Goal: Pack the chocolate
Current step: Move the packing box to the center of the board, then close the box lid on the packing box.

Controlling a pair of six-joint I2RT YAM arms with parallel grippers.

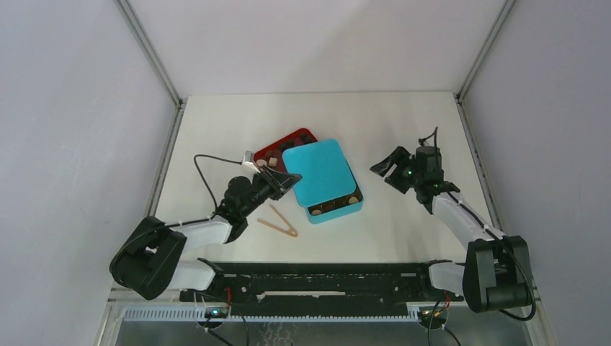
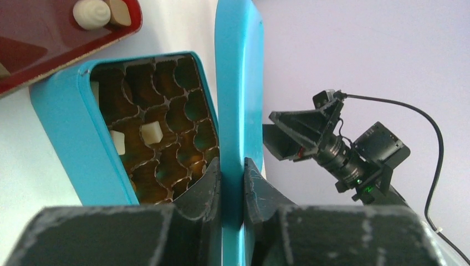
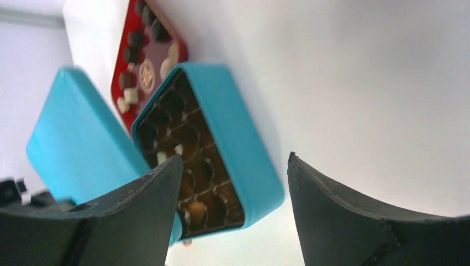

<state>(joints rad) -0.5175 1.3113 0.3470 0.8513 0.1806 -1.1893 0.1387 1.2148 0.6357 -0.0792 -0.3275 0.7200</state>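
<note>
on the tabletop (image 1: 403,122) my left end effector (image 2: 231,177) is pinching the edge of the teal lid (image 1: 318,171), held over the teal box (image 2: 72,138). the right end effector (image 3: 235,166) hangs spread, well apart to the right. few cells of the grid insert (image 2: 145,108) hold chocolate (image 2: 151,133). more lies on the red tray (image 2: 50,39), just beyond the left end effector, so i judge the packing unfinished.

A teal lid (image 1: 318,171) hangs tilted over the open teal box (image 1: 333,211), beside a red tray (image 1: 288,137) and wooden tongs (image 1: 282,219) on the white table (image 1: 216,122).
</note>
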